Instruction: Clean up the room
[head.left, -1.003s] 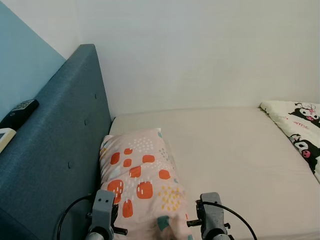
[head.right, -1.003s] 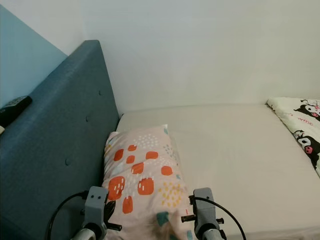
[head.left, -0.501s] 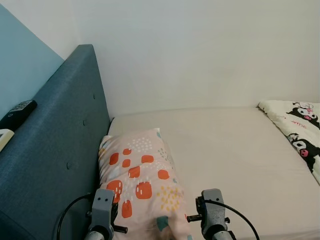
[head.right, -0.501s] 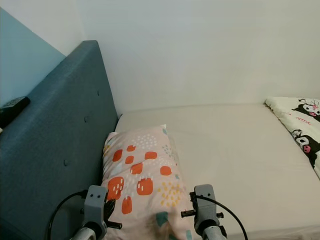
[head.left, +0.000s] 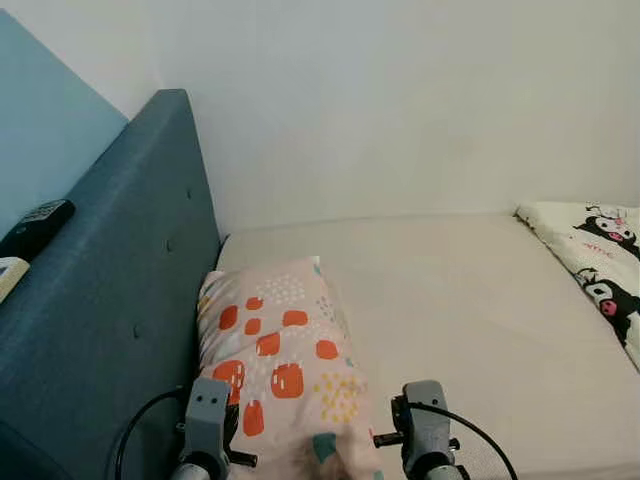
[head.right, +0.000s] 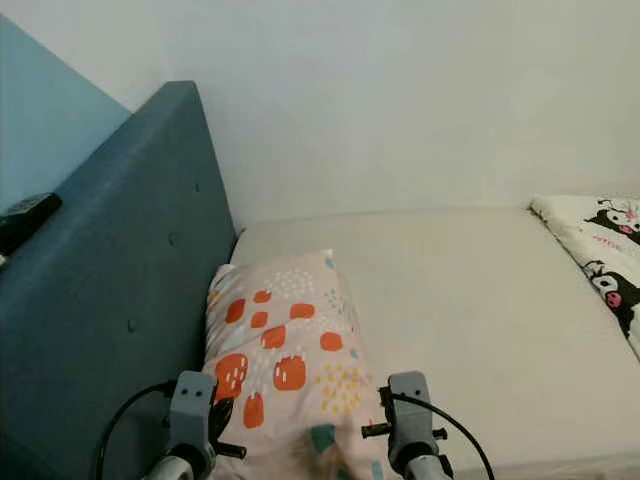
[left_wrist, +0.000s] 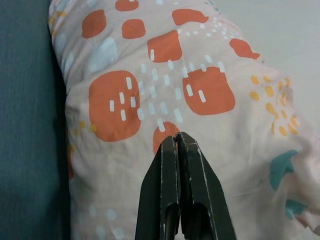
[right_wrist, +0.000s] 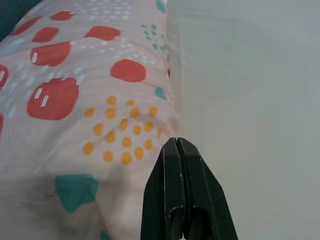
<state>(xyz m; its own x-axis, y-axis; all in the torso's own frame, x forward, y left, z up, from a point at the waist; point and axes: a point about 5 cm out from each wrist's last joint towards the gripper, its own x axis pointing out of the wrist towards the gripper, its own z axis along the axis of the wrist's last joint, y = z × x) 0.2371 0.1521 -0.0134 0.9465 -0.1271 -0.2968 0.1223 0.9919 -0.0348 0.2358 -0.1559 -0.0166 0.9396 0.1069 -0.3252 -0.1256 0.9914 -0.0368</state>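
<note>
Nearest, at the lower edge of the head view, the left gripper and right gripper hover over a pale pink pillow with orange blotches and yellow dots, each with its black fingers pressed together, pinching nothing. Lengthwise, that pillow lies at lower centre-left on the cream mattress, against the dark teal upholstered headboard. Farther off, a cartoon-printed white blanket sits at the right edge, and a black remote rests at far left.
</note>
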